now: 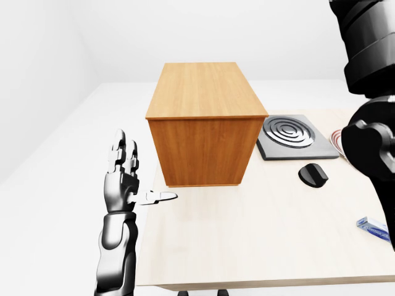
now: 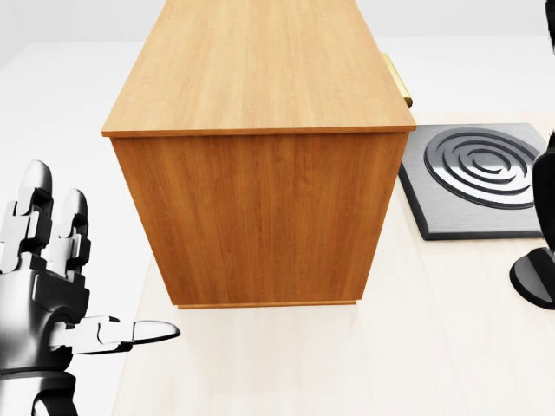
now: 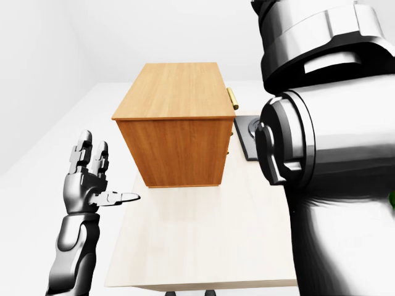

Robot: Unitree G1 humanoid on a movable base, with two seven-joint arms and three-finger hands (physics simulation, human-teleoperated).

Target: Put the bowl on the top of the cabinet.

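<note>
The left hand (image 1: 126, 176) stands upright at the table's near left corner, two fingers pointing up and the thumb stuck out toward the cabinet, spread wide and holding nothing. The right arm (image 3: 321, 142) looms huge across the right side of the right-eye view, so close that its hand never shows; whether it is open, closed or carrying anything cannot be told.

And the bowl? Not clearly anywhere. A red-and-white striped rim (image 1: 337, 140) peeks out at the table's far right, just beyond the stove plate and half hidden by the dark arm. That may be the bowl, but too little shows to be sure.

So the task looks barely begun. The top of the wooden cabinet (image 1: 203, 89) is bare, neither visible hand grips a thing, and finding, lifting and placing the bowl all seem left to do.

The count: one cabinet standing on one pale table (image 1: 247, 246), with a brass handle showing on its right face. One grey stove plate (image 1: 295, 135) with ringed grooves lies right of the cabinet. One small black object (image 1: 313, 174) sits nearer than the plate, and one blue-and-white item (image 1: 372, 227) lies at the table's near right edge.
</note>
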